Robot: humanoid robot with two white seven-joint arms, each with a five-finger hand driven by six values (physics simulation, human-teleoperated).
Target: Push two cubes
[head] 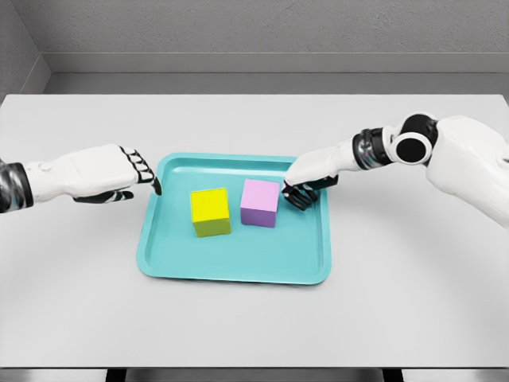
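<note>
Flanking two cubes on the tray, left hand and right hand curl empty.

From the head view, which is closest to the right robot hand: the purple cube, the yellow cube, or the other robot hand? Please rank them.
Measured from the right robot hand:
1. Purple cube, just to its left on the tray.
2. Yellow cube, farther left on the tray.
3. Left robot hand, at the tray's left rim.
</note>
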